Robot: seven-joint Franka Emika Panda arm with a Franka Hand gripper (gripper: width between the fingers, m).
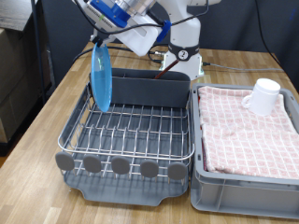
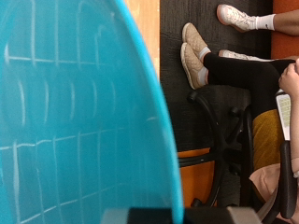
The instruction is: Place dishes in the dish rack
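Note:
The light-blue plate (image 1: 101, 75) hangs on edge over the rear of the dish rack (image 1: 131, 131), on the exterior view's left side, with its lower edge above the wires. My gripper (image 1: 99, 42) comes down from the top and is shut on the plate's upper rim. In the wrist view the plate (image 2: 75, 112) fills most of the picture, very close to the camera. The white mug (image 1: 264, 96) lies on the pink checked cloth in the grey crate (image 1: 248, 182) at the right. The wooden spoon is in the caddy at the back of the rack.
A dark grey caddy (image 1: 154, 89) sits at the back of the rack, beside the plate. Round grey discs (image 1: 121, 165) line the rack's front edge, over the drip tray (image 1: 131, 193). The wrist view shows a seated person's shoes (image 2: 194, 56) and a chair (image 2: 224, 121) on the floor beyond.

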